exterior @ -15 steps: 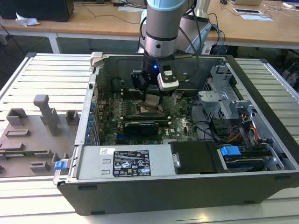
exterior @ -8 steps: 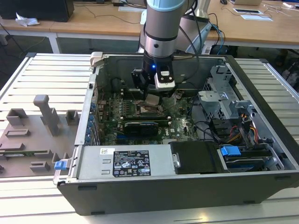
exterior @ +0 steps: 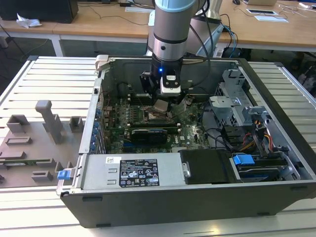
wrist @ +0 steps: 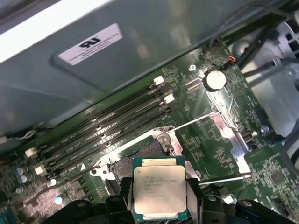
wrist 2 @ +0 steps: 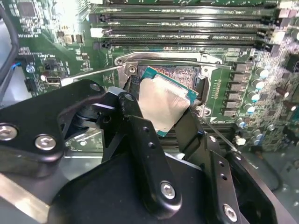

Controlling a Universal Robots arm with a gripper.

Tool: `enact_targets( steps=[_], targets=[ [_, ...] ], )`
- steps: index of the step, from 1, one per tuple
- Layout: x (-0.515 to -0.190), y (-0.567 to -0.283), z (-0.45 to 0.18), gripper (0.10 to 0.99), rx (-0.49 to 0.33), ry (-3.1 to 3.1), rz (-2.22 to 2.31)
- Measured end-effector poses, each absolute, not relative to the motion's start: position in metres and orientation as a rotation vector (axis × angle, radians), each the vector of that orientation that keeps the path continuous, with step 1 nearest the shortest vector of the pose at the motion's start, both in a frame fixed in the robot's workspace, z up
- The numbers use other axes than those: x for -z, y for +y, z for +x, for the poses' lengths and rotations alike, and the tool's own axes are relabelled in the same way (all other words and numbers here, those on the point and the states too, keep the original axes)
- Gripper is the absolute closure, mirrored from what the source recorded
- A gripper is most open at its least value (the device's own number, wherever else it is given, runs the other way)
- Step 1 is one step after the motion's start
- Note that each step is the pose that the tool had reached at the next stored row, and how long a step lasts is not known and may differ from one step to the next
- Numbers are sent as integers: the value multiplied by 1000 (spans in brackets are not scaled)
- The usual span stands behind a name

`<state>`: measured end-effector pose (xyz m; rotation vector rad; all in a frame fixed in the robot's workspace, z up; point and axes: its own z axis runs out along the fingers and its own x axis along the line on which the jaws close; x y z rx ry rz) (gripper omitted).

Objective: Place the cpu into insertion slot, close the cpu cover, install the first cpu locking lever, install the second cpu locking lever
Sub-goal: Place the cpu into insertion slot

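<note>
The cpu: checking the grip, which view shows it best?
First wrist view: the cpu faces the camera, its top plainly visible between the jaws. Second wrist view: slanted, with glare. Exterior view: a small grey square.

Open computer case (exterior: 197,207) lies on slatted metal worktop (exterior: 54,79). Silver power supply (exterior: 98,173) with label runs along near side, blue clip (exterior: 64,174) at its end on the exterior view's left. Grey fixture plate (exterior: 34,143) sits further left. Drive cage (exterior: 237,106) and blue-tabbed drive (exterior: 243,160) on the exterior view's right. Wooden desks (exterior: 98,22) far behind. Memory slots (wrist: 103,128) and coin battery (wrist: 214,80) on green board (wrist: 210,144).
</note>
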<state>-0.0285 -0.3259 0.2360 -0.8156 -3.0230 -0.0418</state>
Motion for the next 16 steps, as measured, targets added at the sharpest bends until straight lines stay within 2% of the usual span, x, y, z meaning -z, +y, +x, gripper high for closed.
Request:
enact_targets(
  steps=[16],
  targets=[
    [-235, -326, -28, 541, 35, -2875, -1254]
  ],
)
